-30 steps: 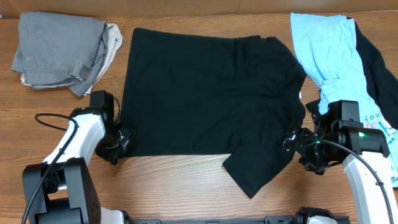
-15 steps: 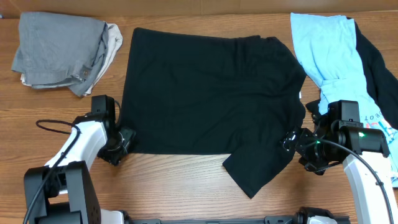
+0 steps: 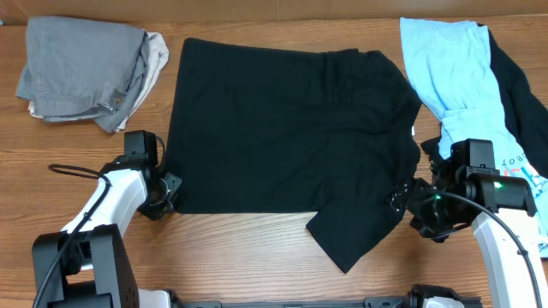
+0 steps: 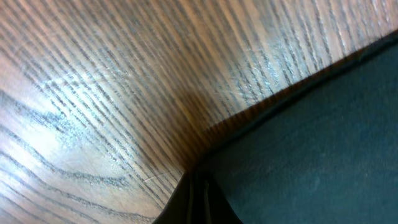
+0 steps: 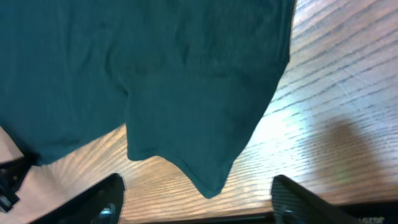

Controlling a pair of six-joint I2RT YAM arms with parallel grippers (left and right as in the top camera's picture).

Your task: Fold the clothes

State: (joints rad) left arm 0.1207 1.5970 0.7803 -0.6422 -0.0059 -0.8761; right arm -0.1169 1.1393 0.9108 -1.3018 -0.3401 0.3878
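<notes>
A large black T-shirt (image 3: 282,128) lies spread flat on the wooden table, with one sleeve flap reaching toward the front edge (image 3: 351,244). My left gripper (image 3: 169,190) sits at the shirt's front left corner. In the left wrist view its fingers (image 4: 198,186) are pressed together where the corner of the dark cloth (image 4: 323,143) meets them. My right gripper (image 3: 407,204) is at the shirt's front right edge, its jaws wide apart. In the right wrist view a point of the cloth (image 5: 208,186) lies between the two fingers, touching neither, and the gripper (image 5: 198,202) holds nothing.
Folded grey clothes (image 3: 81,68) on a beige piece (image 3: 156,53) lie at the back left. A light blue garment (image 3: 445,64) and another black one (image 3: 522,94) lie at the right edge, behind my right arm. Bare wood (image 3: 240,257) runs along the front.
My left gripper has shifted slightly toward the back at the shirt's corner and shut there. My right gripper's jaws have drawn in slightly; the arm has stayed in place.
</notes>
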